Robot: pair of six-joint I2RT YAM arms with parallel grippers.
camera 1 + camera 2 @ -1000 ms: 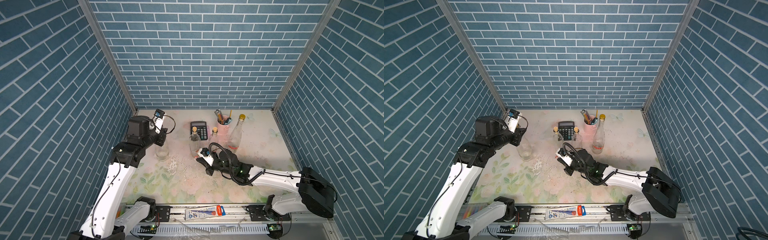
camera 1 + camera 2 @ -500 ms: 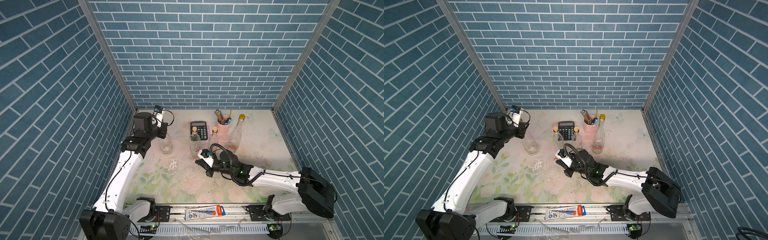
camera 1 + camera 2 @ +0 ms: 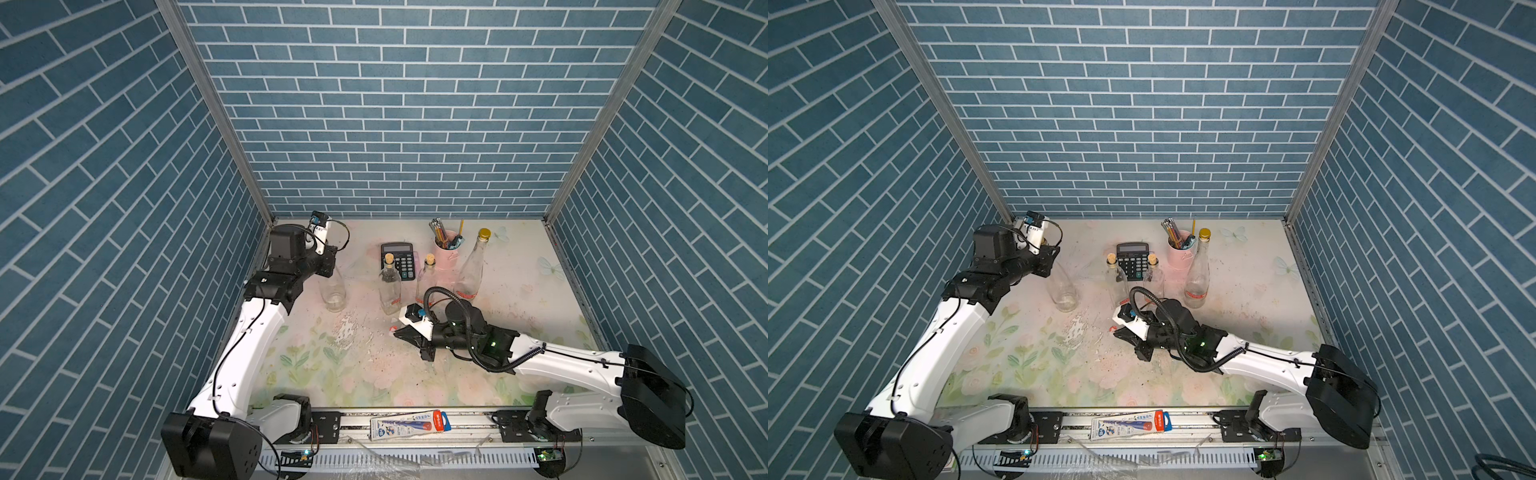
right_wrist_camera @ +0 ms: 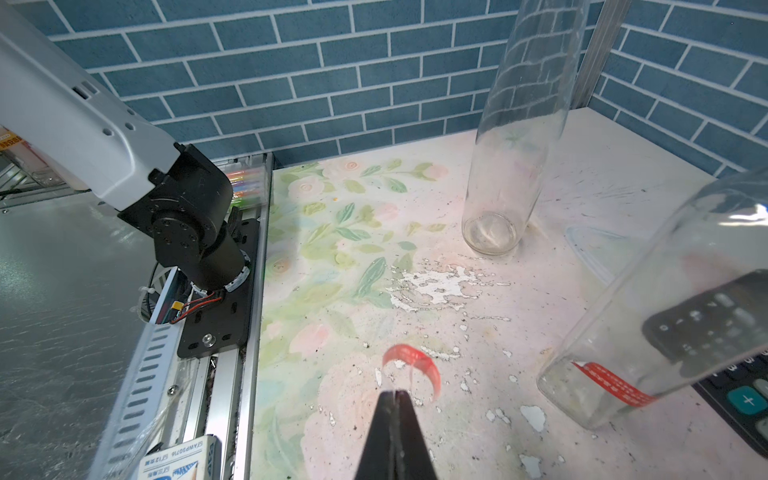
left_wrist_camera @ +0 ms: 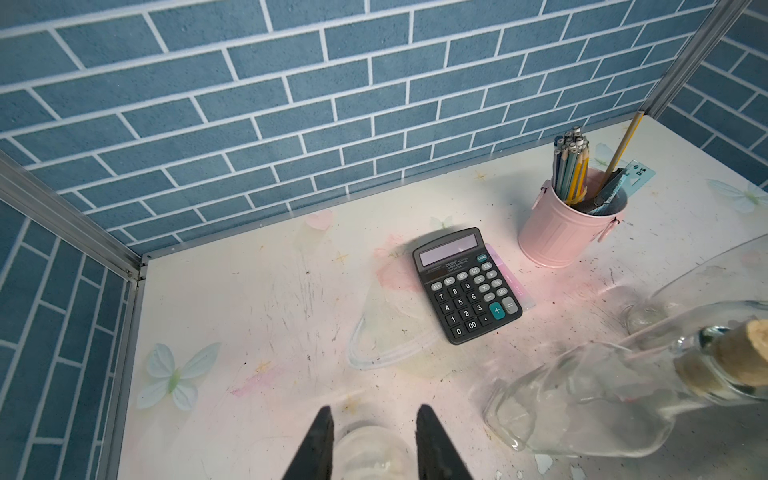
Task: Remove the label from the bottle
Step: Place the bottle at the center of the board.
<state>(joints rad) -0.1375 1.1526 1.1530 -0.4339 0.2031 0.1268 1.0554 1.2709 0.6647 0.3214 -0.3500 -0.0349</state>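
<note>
Reference: clock positions are being read in the top views, 12 o'clock toward the back wall.
Calculator [image 3: 404, 262] [image 3: 1133, 261] [image 5: 465, 286]: is lying flat at 12 o'clock, keys facing up.
Pink cup [image 3: 447, 254] [image 3: 1179, 258] [image 5: 557, 237]: is standing upright at 3 o'clock of the calculator, apart from it.
Pencils [image 3: 438, 230] [image 5: 571, 166]: are standing in the pink cup.
Ruler [image 5: 631, 178]: is leaning in the same cup.
Pencil box [image 3: 409, 424] [image 3: 1131, 422] [image 4: 178, 461]: is lying on the front rail at 6 o'clock.
Floral mat [image 3: 332, 374]: is showing a worn white patch [image 3: 347, 330] [image 4: 436, 286] at 9 o'clock.

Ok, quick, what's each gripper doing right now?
Left gripper: closed around the neck of a clear bottle.
Right gripper: shut, pinching a red label strip at its tips.
</note>
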